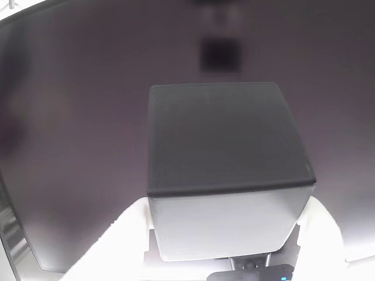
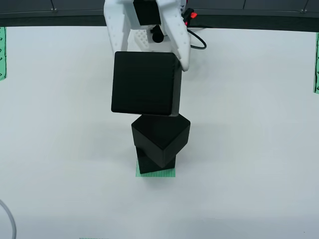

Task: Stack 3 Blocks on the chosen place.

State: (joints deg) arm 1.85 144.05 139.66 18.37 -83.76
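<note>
In the overhead view the white gripper (image 2: 149, 47) comes in from the top edge with its fingers clamped on either side of a matte black cube (image 2: 145, 83), which hangs above the stack and looks larger than the others because it is nearer the camera. Beneath it, two more black cubes are already piled on the green-striped patch (image 2: 156, 172): the bottom cube (image 2: 157, 162) sits on the patch with a fringe of stripes showing along its near edge, and the middle cube (image 2: 160, 134) rests on it, twisted so that a corner points toward the camera and its outline juts past the bottom cube on both sides. In the view that rides on the gripper, the held cube (image 1: 225, 170) takes up the centre, its dark top face and paler lit side sharp, the white fingers (image 1: 111, 246) flanking its lower edge; a dark blurred square beyond it cannot be identified. I judge this to be the last placement, with the cube carried but not yet set down. The risk lies in the twisted middle cube: its top face is not square with the held cube, so a descent without a wrist turn would leave corners overhanging. The held cube also appears offset toward the left of the stack in the overhead view, though height may exaggerate this; landing off-centre or pressing down hard could tip or slide the middle cube and topple the pile.
</note>
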